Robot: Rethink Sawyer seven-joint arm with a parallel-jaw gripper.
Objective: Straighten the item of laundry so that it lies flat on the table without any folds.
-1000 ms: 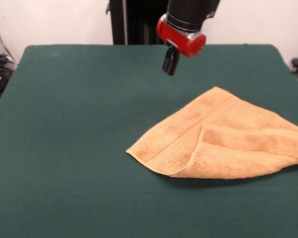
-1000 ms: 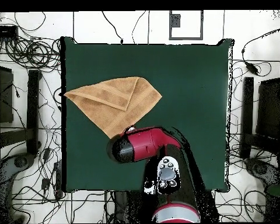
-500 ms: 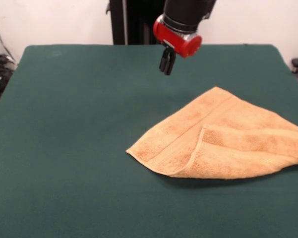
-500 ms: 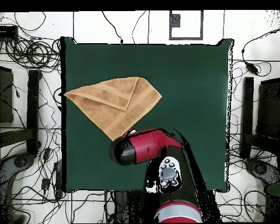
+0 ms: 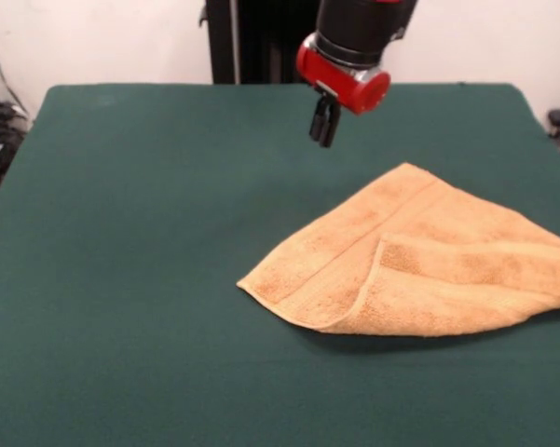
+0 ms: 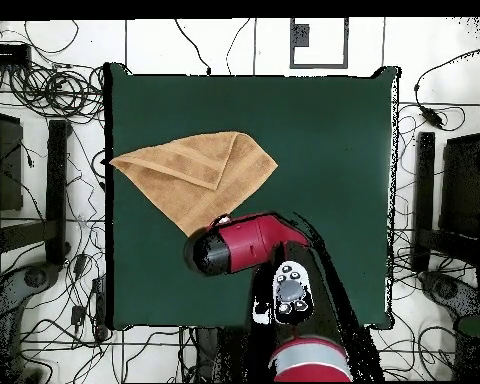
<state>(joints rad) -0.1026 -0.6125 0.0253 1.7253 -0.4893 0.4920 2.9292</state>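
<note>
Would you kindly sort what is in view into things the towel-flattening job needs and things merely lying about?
Needed:
- towel, folded over itself
- table
- gripper, fingers shut, hanging above the table, apart from the towel

Lying about:
- cables on the floor around the table

No legible text, labels, brands, numbers or signs in either view, plain weave only on the towel [image 5: 419, 265], bare green cloth on the table [image 5: 149, 233], no markings readable on the red and black gripper [image 5: 323, 132]
</note>
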